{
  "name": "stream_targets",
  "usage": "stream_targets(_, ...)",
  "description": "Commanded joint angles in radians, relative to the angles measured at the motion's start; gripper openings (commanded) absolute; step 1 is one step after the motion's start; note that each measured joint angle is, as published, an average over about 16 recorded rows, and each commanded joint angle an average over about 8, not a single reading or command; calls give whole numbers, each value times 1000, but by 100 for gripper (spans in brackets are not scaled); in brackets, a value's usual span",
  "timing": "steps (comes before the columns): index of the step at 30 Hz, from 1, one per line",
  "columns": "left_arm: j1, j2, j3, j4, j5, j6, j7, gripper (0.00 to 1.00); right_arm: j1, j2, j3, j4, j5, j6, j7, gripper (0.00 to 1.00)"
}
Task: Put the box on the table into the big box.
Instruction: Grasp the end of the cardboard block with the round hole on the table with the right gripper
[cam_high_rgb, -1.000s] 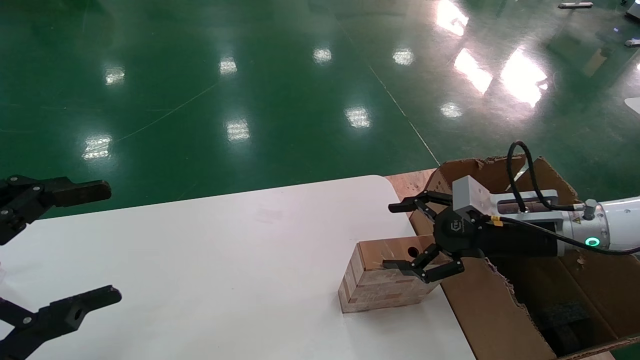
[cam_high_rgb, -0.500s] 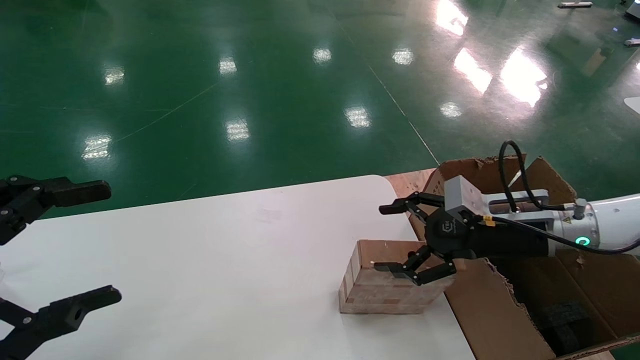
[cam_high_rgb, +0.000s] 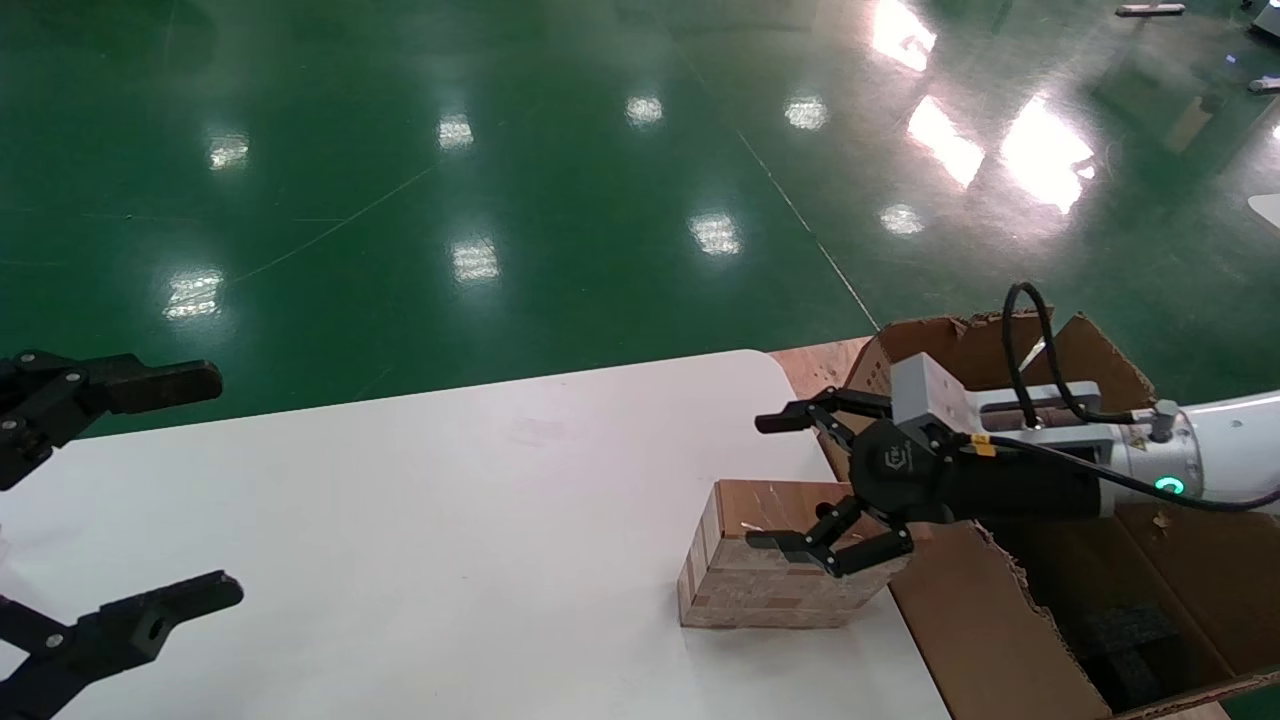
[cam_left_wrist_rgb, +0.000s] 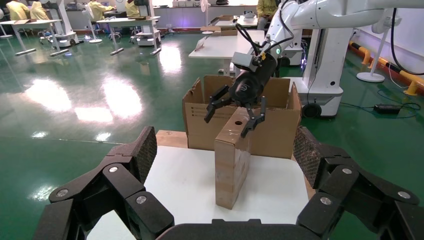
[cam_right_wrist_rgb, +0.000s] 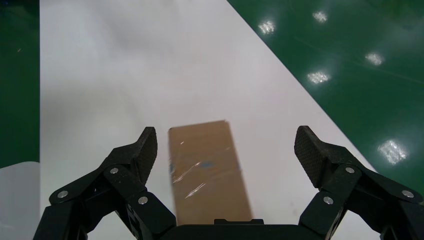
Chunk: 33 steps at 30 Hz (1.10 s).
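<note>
Small brown brick-patterned box (cam_high_rgb: 775, 555), stood on the white table (cam_high_rgb: 400, 520) beside the large cardboard carton (cam_high_rgb: 1050, 600), was straddled across its long axis by the nearer, open-fingered right gripper (cam_high_rgb: 785, 482); left gripper (cam_high_rgb: 150, 495), open-fingered, was parked well apart.

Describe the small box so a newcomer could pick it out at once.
Start at the white table and follow it to its right end, beside the big box. The box stands there under the open right tool. Unlike the ragged carton, it is small, with brick-patterned sides and a plain copper-brown top.
</note>
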Motion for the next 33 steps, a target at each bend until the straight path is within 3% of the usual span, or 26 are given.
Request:
stream_targets(1,0,0,0,0,0,0,0,100,-4,10,-11,6,11,0,0,100)
stream_targets(33,0,0,0,0,0,0,0,100,12,45,-159,-10,94,2,-34,100)
